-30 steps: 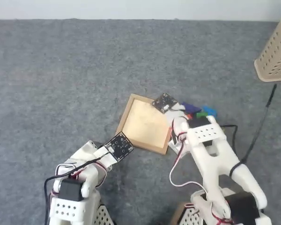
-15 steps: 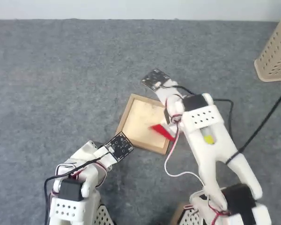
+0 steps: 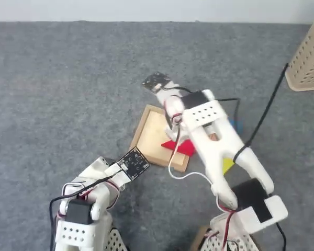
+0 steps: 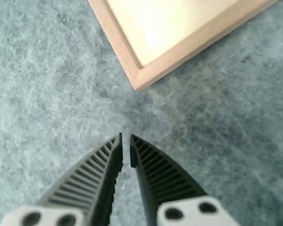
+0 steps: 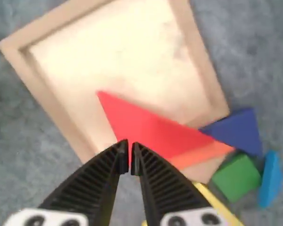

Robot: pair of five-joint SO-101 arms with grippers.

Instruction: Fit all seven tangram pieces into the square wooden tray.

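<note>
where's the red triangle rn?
In the high view the red triangle is held over the wooden tray, at its corner nearest the right arm, in the right gripper, one tip toward the blue piece.

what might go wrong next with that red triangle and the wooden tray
1. The red triangle piece is held by the right gripper over the square wooden tray's rim, so it may end up propped instead of seating flat.
2. The blue triangle piece and green square block crowd that same corner; sliding the red one with the right gripper might drag or knock them.
</note>
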